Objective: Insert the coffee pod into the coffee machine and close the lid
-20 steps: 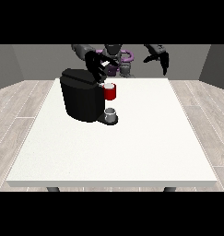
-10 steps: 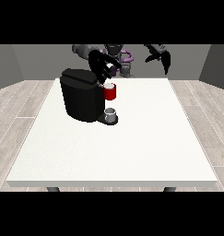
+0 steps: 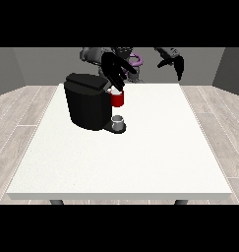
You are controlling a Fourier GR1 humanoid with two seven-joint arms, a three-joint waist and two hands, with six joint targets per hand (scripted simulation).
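Coffee pod: not plainly visible; a grey thing [image 3: 119,121] sits on the base at the front of the coffee machine [image 3: 88,101] and cannot be told for the pod.

Coffee machine: black, on the white desk [image 3: 140,157], far-left part. A red thing at the machine [image 3: 117,99] shows on its front, above the grey thing.

Hand at the view's left [image 3: 114,72]: just above the machine's top front, fingers spread and reaching down.

Hand at the view's right [image 3: 174,63]: well apart from the machine, raised, fingers relaxed, holding nothing.

Step in hand, judged: work at the machine's top; descend squarely over the opening.

Surroundings: wood-plank floor, grey walls.
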